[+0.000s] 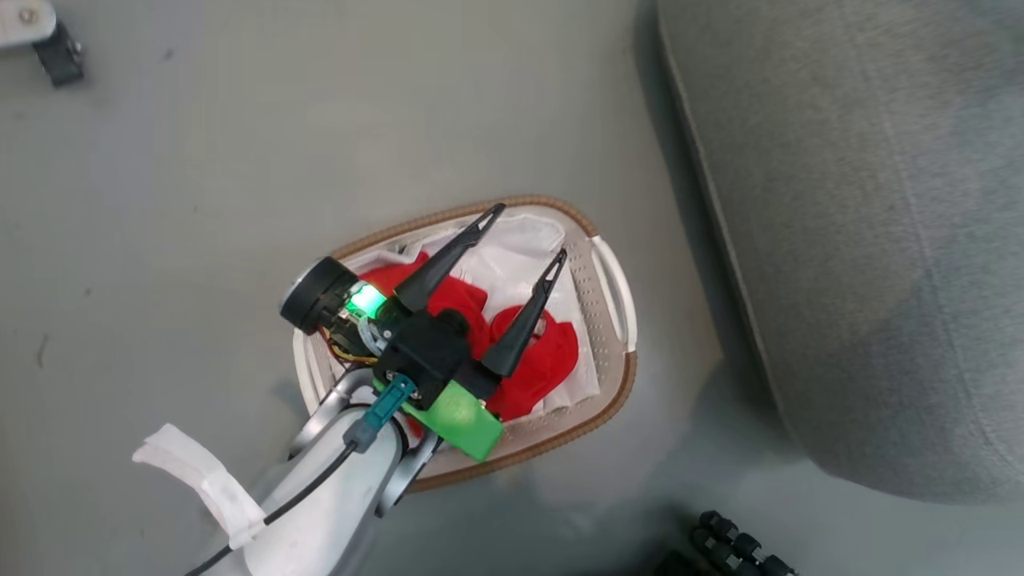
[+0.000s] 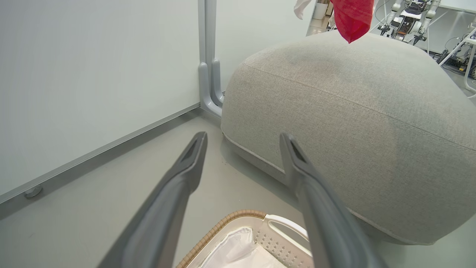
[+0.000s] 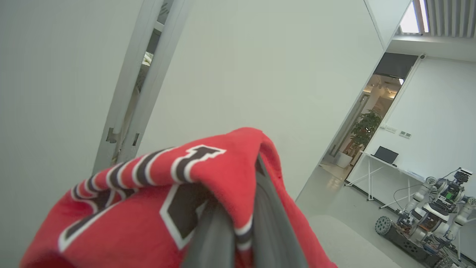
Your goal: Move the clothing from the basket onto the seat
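The basket (image 1: 608, 404) stands on the floor, holding a crumpled red garment (image 1: 540, 360) on its white liner (image 1: 520, 240). Above it hovers my left gripper (image 1: 531, 231), open and empty, fingers pointing toward the basket's far rim. The left wrist view looks past this left gripper (image 2: 243, 143) at the grey seat (image 2: 353, 111), with the basket rim (image 2: 230, 223) below. A red jersey (image 3: 156, 208) with black-and-white lettering drapes over my right gripper (image 3: 256, 175), which is shut on it. In the left wrist view that jersey (image 2: 351, 18) hangs above the seat. The seat (image 1: 864, 240) lies right of the basket.
A white wall panel (image 2: 93, 82) with a grey post foot (image 2: 210, 93) stands behind the seat. Another wheeled robot (image 3: 427, 219) is parked across the room by a desk. Black rollers (image 1: 736, 544) show at the head view's bottom edge, a caster (image 1: 56, 52) at top left.
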{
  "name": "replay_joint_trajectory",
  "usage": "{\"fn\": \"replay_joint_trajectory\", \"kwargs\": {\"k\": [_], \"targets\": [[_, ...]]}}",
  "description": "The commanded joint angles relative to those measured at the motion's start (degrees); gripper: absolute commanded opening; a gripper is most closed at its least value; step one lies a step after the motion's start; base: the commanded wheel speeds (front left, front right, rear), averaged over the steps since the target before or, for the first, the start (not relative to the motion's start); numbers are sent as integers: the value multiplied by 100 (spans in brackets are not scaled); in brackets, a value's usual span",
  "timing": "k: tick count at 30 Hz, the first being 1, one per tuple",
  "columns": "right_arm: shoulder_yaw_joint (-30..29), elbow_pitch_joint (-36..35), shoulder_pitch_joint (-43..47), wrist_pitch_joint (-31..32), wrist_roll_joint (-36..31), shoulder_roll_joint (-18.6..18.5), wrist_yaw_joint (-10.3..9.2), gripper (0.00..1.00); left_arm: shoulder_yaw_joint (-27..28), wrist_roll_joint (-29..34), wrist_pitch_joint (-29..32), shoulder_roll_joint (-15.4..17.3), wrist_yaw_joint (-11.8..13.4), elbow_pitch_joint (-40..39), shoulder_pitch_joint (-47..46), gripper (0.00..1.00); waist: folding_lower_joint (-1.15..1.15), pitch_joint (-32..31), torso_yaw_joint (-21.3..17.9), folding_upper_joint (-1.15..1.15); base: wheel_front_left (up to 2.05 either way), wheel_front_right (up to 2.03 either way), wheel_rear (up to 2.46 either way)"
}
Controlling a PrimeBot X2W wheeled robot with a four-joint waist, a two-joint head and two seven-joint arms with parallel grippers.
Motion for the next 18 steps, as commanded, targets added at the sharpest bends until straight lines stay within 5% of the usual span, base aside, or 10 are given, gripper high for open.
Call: {"fn": "replay_joint_trajectory", "kwargs": {"k": [1, 16, 18], "targets": [[-58, 189, -116, -13, -95, -95, -8, 0, 32, 42, 17, 36, 41, -65, -134, 100, -1, 804, 511, 63, 0, 0, 0], [-49, 1450, 377, -13, -250, 307, -8, 0, -31, 136, 85, 142, 135, -198, -367, 100, -1, 1346, 351, 63, 0, 0, 0], [-21, 1392, 496, -13, -228, 387, -8, 13, -30, 121, 86, 168, 137, -170, -361, 100, -1, 1321, 320, 63, 0, 0, 0]]}}
